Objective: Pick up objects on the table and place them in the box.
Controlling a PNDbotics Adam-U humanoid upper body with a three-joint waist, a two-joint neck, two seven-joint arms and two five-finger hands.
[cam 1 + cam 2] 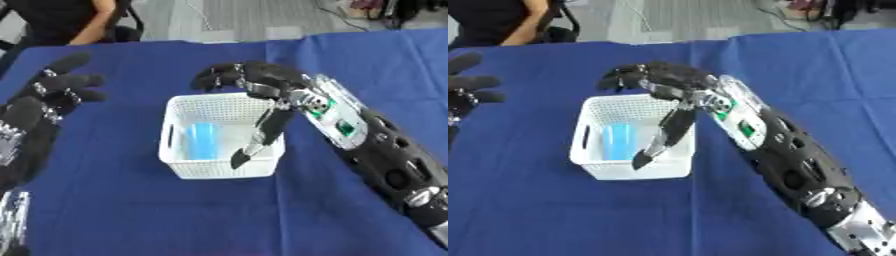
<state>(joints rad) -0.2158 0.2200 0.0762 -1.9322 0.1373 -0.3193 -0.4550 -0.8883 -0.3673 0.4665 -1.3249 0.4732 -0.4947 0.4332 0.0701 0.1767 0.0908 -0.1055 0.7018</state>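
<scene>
A blue cloth (105, 210) is covering the whole table. At the left edge the left hand (54, 92) is hovering with its fingers spread and relaxed, holding nothing. Near the middle a white mesh basket (179, 167) is sitting on the cloth, and a light blue object (202, 141) is lying inside it — toward its left side. From the right the right hand (667, 82) is hanging over the basket's far rim, fingers loosely bent, thumb (662, 137) pointing down into the basket — gripping nothing.
</scene>
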